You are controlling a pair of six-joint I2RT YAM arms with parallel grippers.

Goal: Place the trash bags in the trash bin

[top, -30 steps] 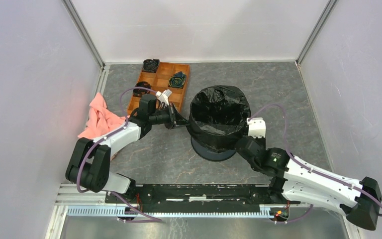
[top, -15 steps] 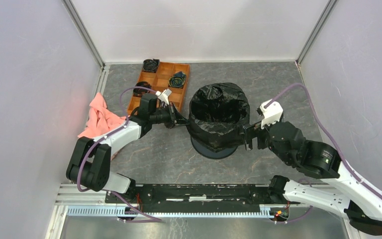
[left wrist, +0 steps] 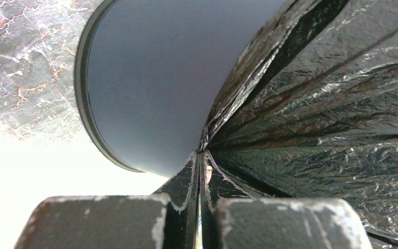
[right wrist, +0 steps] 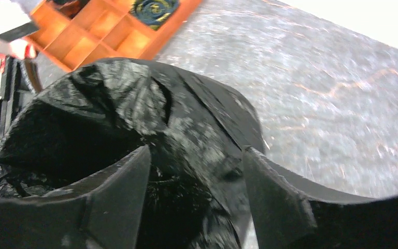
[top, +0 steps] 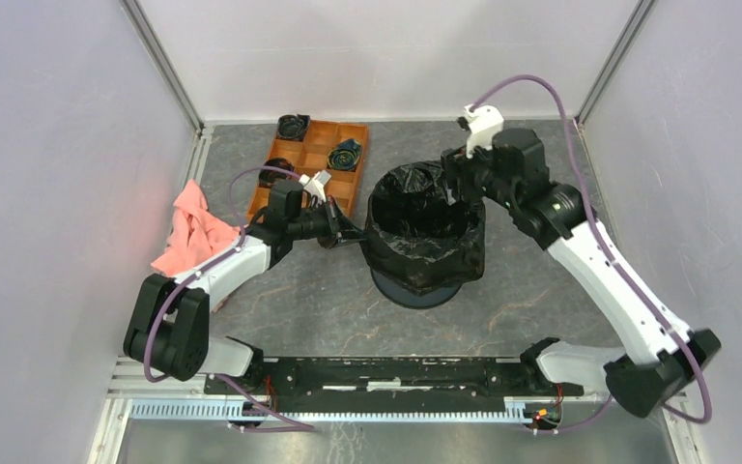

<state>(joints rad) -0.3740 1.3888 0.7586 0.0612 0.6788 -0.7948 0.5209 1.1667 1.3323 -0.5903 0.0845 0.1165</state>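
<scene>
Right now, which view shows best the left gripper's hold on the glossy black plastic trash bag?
Left wrist: the left gripper is shut on a fold of the glossy black plastic trash bag, beside the round navy plastic bin. Top external shows that pinch small, at the bag's left side. Right wrist shows the bag's mouth.

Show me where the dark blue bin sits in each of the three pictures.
Top view: centre; only the base of the bin shows below the black bag draped over it.
Left wrist view: upper left to centre, the smooth wall of the bin, next to the black bag.
Right wrist view: not visible; the black bag covers it.
Shared landmark: the black bag.
</scene>
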